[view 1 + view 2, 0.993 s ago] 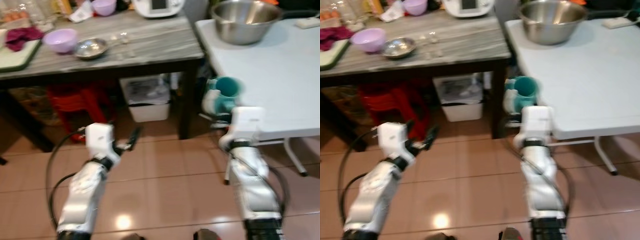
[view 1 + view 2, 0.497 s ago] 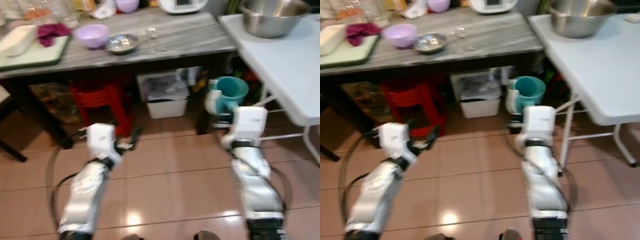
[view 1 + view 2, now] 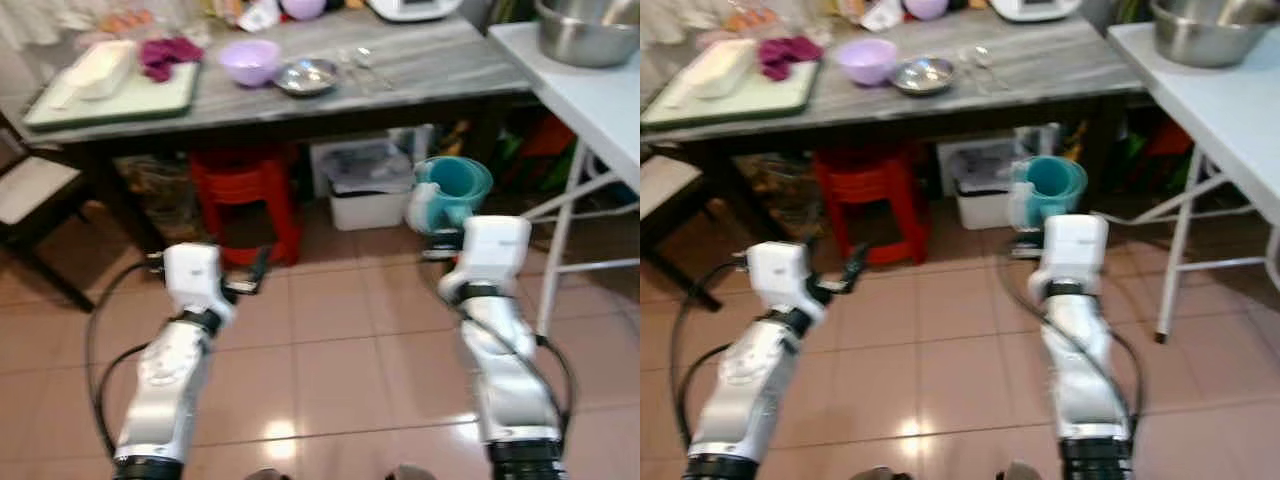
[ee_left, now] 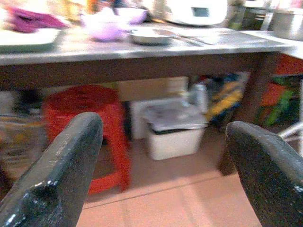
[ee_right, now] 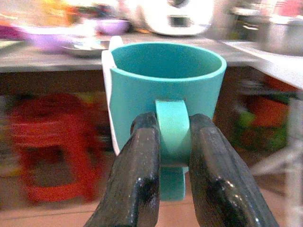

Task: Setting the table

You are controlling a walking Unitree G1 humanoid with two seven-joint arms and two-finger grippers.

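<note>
Teal cup (image 5: 165, 87) clamped by its handle in right gripper (image 5: 173, 142), carried above floor, short of grey table (image 3: 300, 100). Left gripper (image 4: 165, 156) spread apart, empty. Risk: thin handle grip, cup swinging or slipping out while walking.

The steel bowl (image 3: 585, 35) at the far edge of the white table (image 3: 600, 95) is cut off by the picture's top and right edges. The white appliance (image 3: 1035, 8) at the back edge of the grey table (image 3: 1060, 75) is cropped at the top. The small utensils (image 3: 358, 66) beside the metal dish (image 3: 307, 77) are too blurred to identify. In the right wrist view, the fingers (image 5: 142, 179) cover part of the teal cup's handle (image 5: 173, 142).
</note>
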